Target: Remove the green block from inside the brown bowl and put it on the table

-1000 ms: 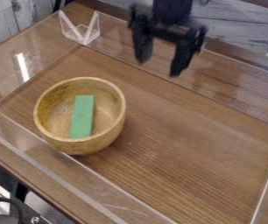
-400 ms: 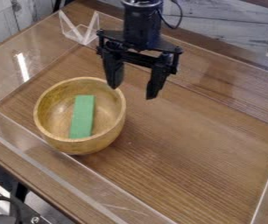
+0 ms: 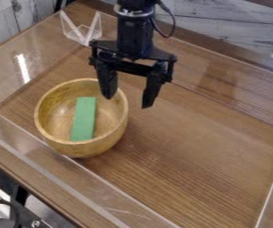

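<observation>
The gripper (image 3: 130, 92) is drifting nearer the brown bowl (image 3: 109, 130) than a moment ago, jaws spread wide and holding nothing. The green block (image 3: 84, 118) is lying inside the bowl (untouched) on the counter (image 3: 199, 160), clear acrylic walls (image 3: 79, 28) edging it.

1. This looks like a robotics lab or test bench, not a home or kitchen

2. The table (image 3: 210, 151) is a wood-grain top fenced by low clear acrylic walls (image 3: 55, 191), forming a bounded work pen

3. A black robot arm (image 3: 136, 27) with trailing cables hangs over that surface

4. The only props are a plain brown bowl (image 3: 82, 117) holding a simple green block (image 3: 84, 118), set out like test pieces

5. Beyond the pen the surroundings are blurred, pale and hard to read
</observation>
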Controlling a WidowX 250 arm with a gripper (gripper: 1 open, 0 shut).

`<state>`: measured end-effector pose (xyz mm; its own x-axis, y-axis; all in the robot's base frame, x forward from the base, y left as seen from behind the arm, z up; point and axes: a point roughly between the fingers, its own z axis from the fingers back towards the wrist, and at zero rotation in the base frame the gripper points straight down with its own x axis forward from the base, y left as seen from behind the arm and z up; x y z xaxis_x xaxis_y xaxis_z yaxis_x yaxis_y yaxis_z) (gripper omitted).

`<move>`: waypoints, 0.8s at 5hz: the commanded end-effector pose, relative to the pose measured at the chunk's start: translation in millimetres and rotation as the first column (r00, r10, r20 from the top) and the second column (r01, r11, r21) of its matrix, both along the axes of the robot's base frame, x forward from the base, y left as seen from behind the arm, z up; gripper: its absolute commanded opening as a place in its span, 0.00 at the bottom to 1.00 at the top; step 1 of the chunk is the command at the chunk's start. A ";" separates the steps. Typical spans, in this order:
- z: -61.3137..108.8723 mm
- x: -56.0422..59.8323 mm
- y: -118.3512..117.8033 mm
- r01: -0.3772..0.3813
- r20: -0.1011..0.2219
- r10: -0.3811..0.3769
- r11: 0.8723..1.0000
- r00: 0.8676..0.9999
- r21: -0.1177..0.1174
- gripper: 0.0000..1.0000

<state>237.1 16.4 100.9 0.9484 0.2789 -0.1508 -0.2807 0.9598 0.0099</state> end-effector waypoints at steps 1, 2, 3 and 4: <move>3.7 -2.1 -4.0 -0.042 0.041 0.042 0.999 0.998 0.005 1.00; 6.2 -0.4 -6.6 -0.047 0.036 0.047 0.999 0.998 0.006 1.00; 8.5 1.4 -9.6 -0.052 0.029 0.052 0.999 0.998 0.006 1.00; 14.7 0.8 -4.2 -0.040 0.023 0.040 0.999 0.999 0.008 1.00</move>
